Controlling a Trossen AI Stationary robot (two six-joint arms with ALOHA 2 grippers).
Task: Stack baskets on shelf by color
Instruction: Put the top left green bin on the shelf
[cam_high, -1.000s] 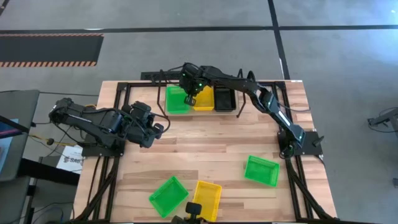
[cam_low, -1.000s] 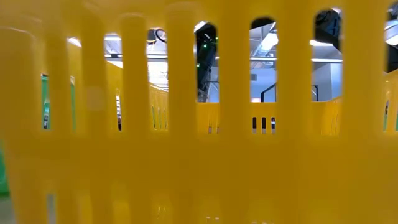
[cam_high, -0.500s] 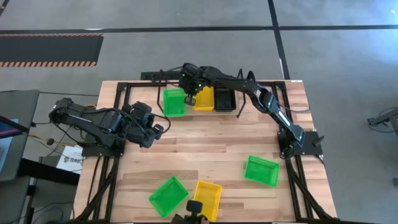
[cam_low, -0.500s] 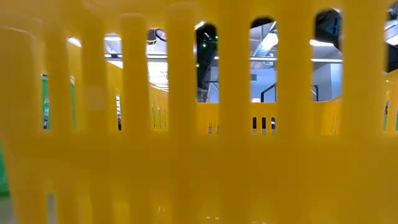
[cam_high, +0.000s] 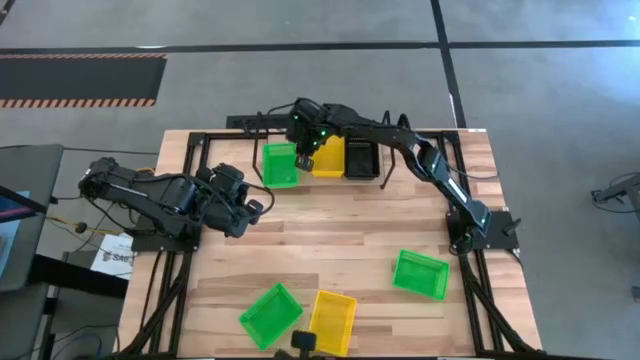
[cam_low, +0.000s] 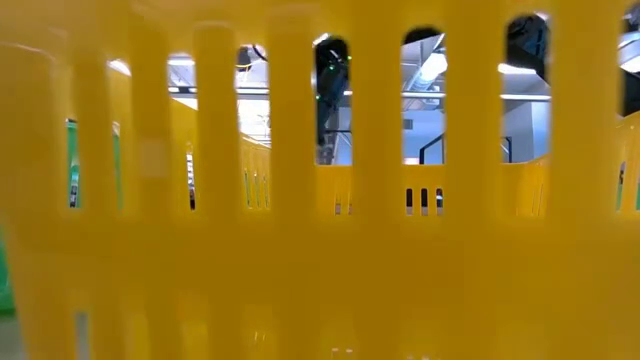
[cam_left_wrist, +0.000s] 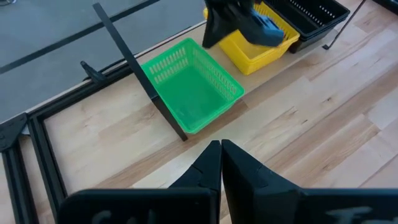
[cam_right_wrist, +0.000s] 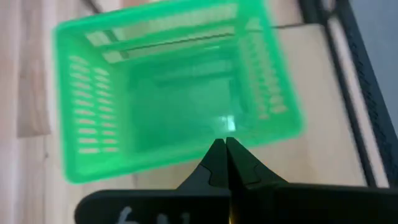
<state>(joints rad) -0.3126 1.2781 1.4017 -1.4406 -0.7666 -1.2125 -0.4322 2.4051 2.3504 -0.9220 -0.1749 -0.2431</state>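
Observation:
At the table's far edge, a green basket (cam_high: 280, 164), a yellow one (cam_high: 329, 158) and a black one (cam_high: 361, 160) stand in a row on the light wooden shelf (cam_high: 384, 174). My right gripper (cam_high: 306, 160) is shut and slants down between the green and yellow baskets, at the green basket's (cam_right_wrist: 168, 93) wall that faces the yellow one. My left gripper (cam_high: 252, 207) waits shut over the table's left side, clear of everything. Two more green baskets (cam_high: 271, 315) (cam_high: 420, 274) and a yellow one (cam_high: 333, 321) lie on the table near the front. My right gripper's shut fingertips (cam_right_wrist: 219, 148) stand at the green basket's side wall (cam_right_wrist: 186, 152), slanting down from the table's right. I cannot tell whether they touch it. The basket rests flat on the shelf.
The low view is filled by the slotted wall of the front yellow basket (cam_low: 320, 250). A black frame (cam_high: 190, 160) runs around the table's edges. Bare wooden tabletop (cam_high: 330, 225) lies between the shelf and the front baskets.
The green basket on the shelf has slid a little toward the table's left edge, away from the yellow one. My right gripper has stayed shut beside it and has turned slightly at the wrist.

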